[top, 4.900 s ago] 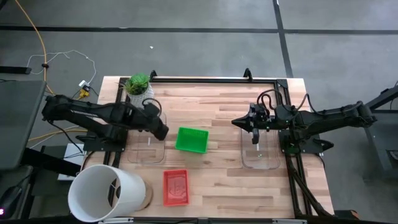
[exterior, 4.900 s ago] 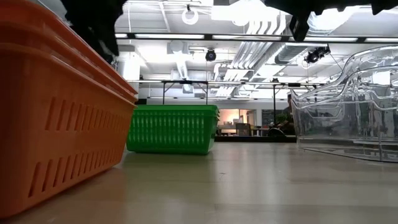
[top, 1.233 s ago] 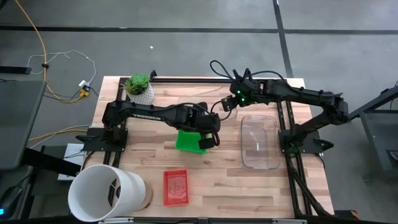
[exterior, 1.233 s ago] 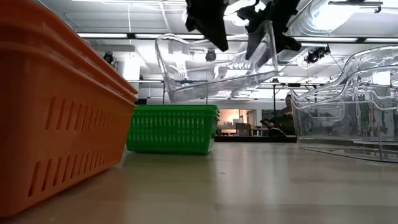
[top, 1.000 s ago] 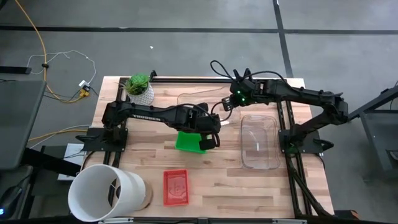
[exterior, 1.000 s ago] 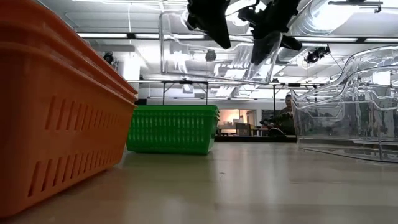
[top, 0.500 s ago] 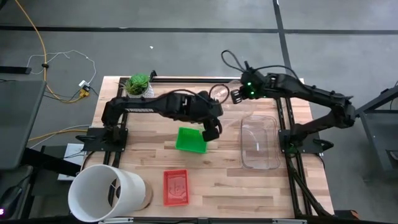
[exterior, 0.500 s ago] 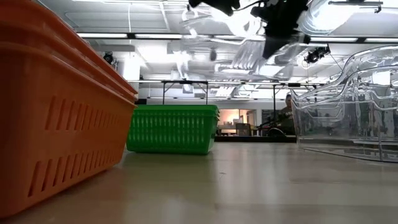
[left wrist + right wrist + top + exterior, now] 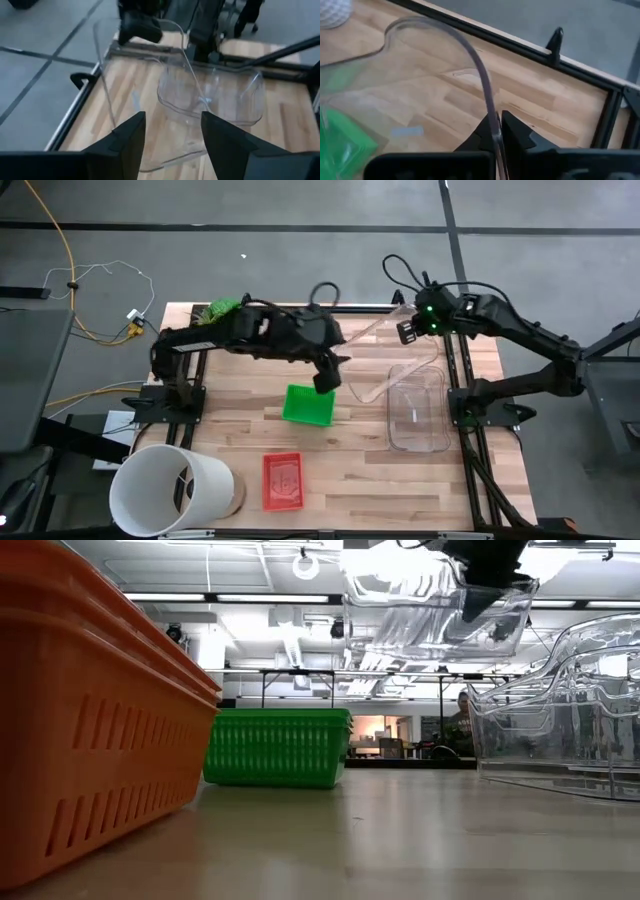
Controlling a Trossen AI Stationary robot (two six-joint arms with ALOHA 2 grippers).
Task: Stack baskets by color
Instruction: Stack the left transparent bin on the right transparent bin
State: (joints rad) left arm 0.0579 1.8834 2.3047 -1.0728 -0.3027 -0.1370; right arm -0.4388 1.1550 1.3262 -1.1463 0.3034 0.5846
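Note:
My right gripper [image 9: 408, 332] is shut on a clear basket [image 9: 368, 365] and holds it in the air over the table's far middle; the low view shows that basket [image 9: 440, 615] high above the wood. A second clear basket [image 9: 417, 412] rests on its base at the right. My left gripper [image 9: 325, 378] stands open above the green basket [image 9: 307, 404], with nothing between its fingers [image 9: 131, 137]. The red basket [image 9: 283, 480] sits on its base near the front edge. My right gripper pinches the clear basket's rim [image 9: 491, 107] at its far end, one finger on each side of the thin wall. The fingers slant down from the table's far right. The basket hangs tilted below them, its near end lower, clear of the table.
A white bucket [image 9: 170, 492] lies at the front left corner. A small potted plant [image 9: 222, 307] stands at the far left, partly behind my left arm. A black frame [image 9: 440, 308] runs along the table's far and right sides. Bare wood lies between the red basket and the clear one.
My left gripper has opened, let go of the clear basket, and risen toward the table's far edge. My right gripper has shut on the basket's rim and carried it toward the table's right edge; the basket hangs from it alone now.

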